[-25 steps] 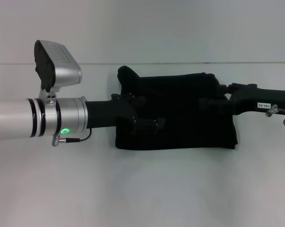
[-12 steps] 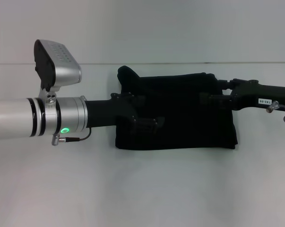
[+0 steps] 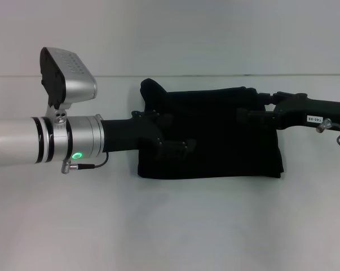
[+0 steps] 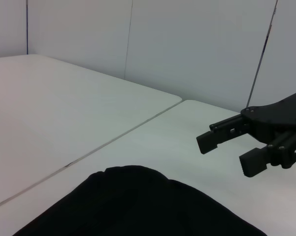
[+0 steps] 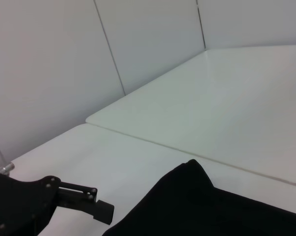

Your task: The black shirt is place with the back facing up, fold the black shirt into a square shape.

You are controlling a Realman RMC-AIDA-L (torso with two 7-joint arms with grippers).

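Observation:
The black shirt (image 3: pixel 220 141) lies folded into a wide rectangle on the white table, with a bump of fabric at its far left corner. It also fills the lower part of the left wrist view as black shirt (image 4: pixel 138 206) and of the right wrist view as black shirt (image 5: pixel 201 206). My left gripper (image 3: pixel 178 132) hovers open over the shirt's left part, holding nothing. My right gripper (image 3: pixel 243 117) reaches in over the shirt's right far edge. The left wrist view shows this right gripper (image 4: pixel 224 156) open and empty above the table.
The white table (image 3: pixel 170 226) stretches all around the shirt. A seam between two tabletops (image 3: pixel 215 75) runs just behind the shirt. Grey wall panels (image 4: pixel 187 44) stand beyond the table. The left arm's silver wrist and camera block (image 3: pixel 68 76) hide part of the table's left side.
The right gripper has shifted slightly toward the far edge of the shirt. The left arm and the shirt have not moved.

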